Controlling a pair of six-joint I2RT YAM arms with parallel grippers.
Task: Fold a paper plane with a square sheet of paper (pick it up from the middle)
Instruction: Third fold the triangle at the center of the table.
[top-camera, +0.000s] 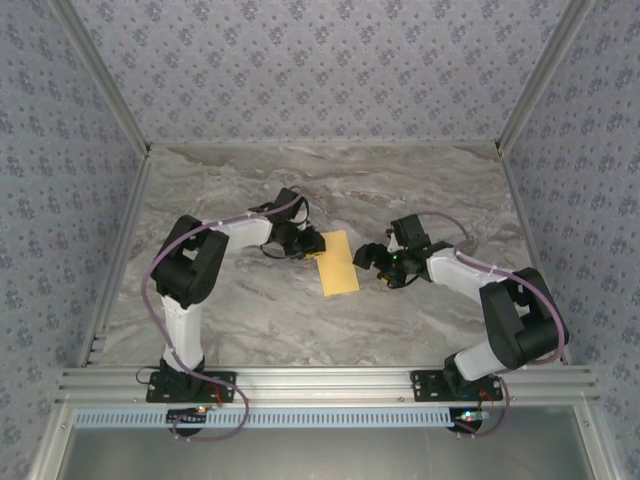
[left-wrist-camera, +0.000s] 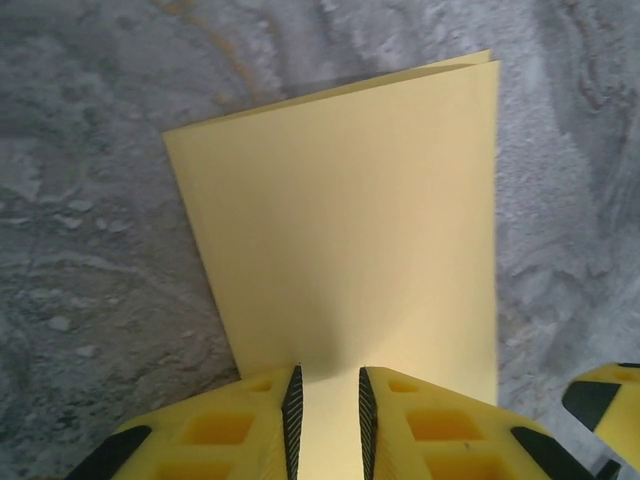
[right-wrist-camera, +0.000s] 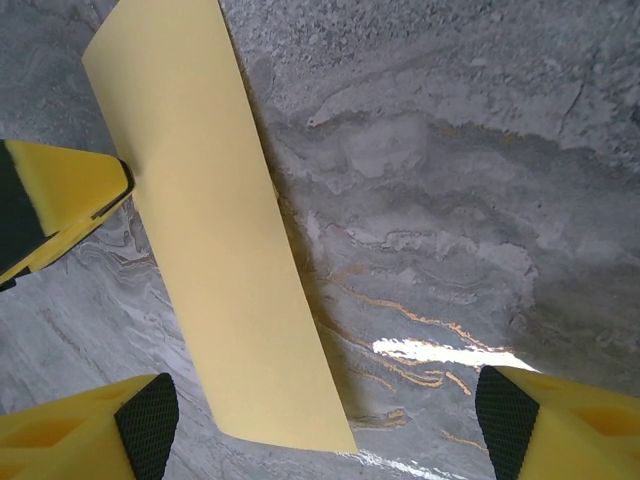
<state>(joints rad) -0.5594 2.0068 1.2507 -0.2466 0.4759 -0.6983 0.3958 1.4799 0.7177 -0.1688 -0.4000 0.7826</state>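
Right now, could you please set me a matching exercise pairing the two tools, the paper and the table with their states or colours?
Things:
1. left tool
2. right tool
3. square sheet of paper
4. table

States:
A. grey marble
B. wide open
C. yellow, folded in half, two layers showing at one edge
D. closing on the paper's edge

Pairs: 1-D, 2-B, 3-C, 4-A
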